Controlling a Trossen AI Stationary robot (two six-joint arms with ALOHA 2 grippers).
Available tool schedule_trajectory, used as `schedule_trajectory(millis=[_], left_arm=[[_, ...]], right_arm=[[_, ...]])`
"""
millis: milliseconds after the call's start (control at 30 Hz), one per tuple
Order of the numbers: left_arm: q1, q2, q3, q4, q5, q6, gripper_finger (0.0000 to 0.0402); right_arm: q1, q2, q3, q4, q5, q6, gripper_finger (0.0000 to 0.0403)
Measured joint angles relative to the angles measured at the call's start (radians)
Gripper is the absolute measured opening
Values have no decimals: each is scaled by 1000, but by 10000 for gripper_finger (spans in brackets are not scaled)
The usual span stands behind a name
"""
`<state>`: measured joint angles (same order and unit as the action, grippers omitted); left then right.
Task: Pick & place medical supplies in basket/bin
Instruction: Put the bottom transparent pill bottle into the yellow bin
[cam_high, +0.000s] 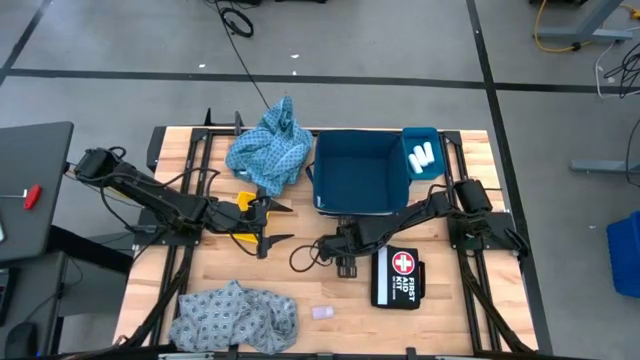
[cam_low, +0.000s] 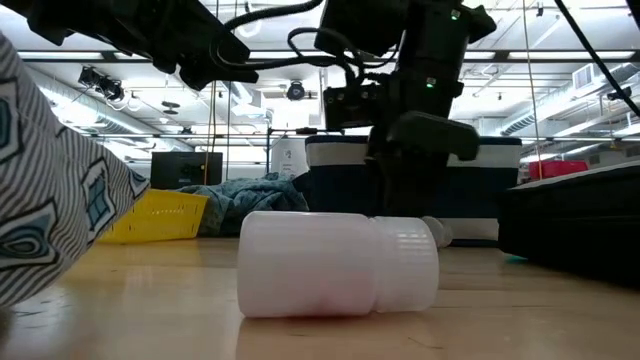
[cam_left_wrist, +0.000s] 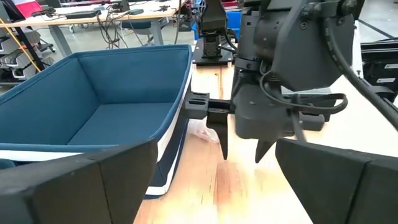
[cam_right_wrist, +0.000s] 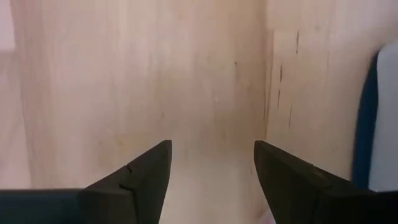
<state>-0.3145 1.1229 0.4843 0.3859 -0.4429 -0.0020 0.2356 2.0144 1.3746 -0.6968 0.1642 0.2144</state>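
The right gripper (cam_high: 345, 262), fingers spread and empty, hangs over bare wood just in front of the blue bin (cam_high: 360, 172) at mid-table. A small white bottle (cam_high: 322, 312) lies near the table's front edge, calling for a reach forward to grasp it. The left gripper (cam_high: 275, 224), also spread, waits beside the bin.

Navy bin (cam_high: 360, 175); light-blue patterned cloths (cam_high: 268, 150); black-red first-aid kit (cam_high: 398, 277); white bottle (cam_low: 338, 265).

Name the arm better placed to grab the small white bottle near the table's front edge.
Right, probably. Its open hand hangs over bare wood nearer the small white bottle; the left hand sits farther back beside the blue bin.
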Motion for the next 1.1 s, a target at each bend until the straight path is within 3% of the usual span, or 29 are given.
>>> schedule_trajectory(millis=[200, 433, 667, 867, 1100], left_arm=[[0, 0, 0, 0, 34, 1, 329], [0, 0, 1, -3, 61, 6, 329], [0, 0, 1, -10, 60, 9, 329], [1, 0, 1, -9, 59, 6, 329], [1, 0, 1, -8, 52, -1, 329]], right_arm=[[-4, -11, 1, 9, -20, 142, 233], [39, -35, 1, 45, -162, -29, 233], [126, -35, 1, 27, -155, -171, 233], [169, -35, 44, 63, -254, -138, 233], [215, -34, 82, 187, -283, -74, 233]])
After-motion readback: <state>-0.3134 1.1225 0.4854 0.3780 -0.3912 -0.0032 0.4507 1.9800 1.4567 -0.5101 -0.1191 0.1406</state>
